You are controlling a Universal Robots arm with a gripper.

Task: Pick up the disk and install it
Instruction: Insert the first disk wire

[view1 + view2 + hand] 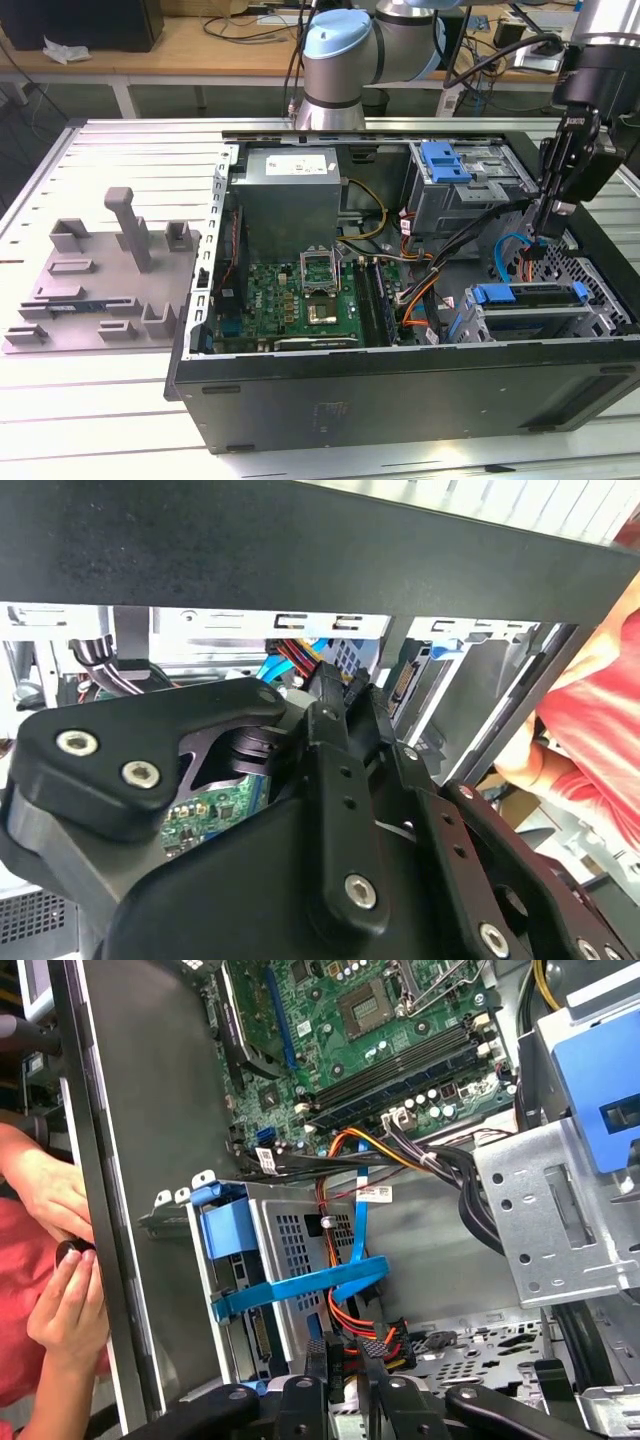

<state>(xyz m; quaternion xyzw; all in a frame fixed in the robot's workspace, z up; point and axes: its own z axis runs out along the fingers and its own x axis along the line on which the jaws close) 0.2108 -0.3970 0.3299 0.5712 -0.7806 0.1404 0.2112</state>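
Arm: silver robot arm with light-blue joint caps (345, 50) enters at 12 o'clock in the exterior view. Its wrist drops into the case at 3 o'clock.
Case: open black metal computer case (400, 400) lies on its side on a slatted grey metal table (100, 420).
Claw: black two-finger gripper (541, 232) is down inside the case. It is clenched, with the fingers (308, 1390) pinched close together in the first wrist view.
Held: small black cable plug with red and orange wires (372, 1342) sits between the fingertips.
Disk: flat silver rectangular disk in a blue plastic carrier bracket (524, 294) is seated in the lower metal drive cage, at 4 o'clock of the case. It is at 6 o'clock of the gripper tip, near but not touching.
Disk, wrist: the blue end of the carrier (228, 1232) faces the case wall in the first wrist view.
Cable: flat blue ribbon cable (512, 252) loops just beside the gripper, above the disk.
Board: green motherboard (300, 290) is at the case centre, 9 o'clock of the disk.
PSU: large grey power-supply box (290, 195) is at 11 o'clock of the case.
Upper cage: blue plastic latch (445, 160) tops a metal cage at 1 o'clock.
Fixture: grey plastic fixture plate with posts (100, 280) lies outside the case at 9 o'clock.
Person: a hand (60, 1290) rests at the outer case wall, with a red sleeve beside it.
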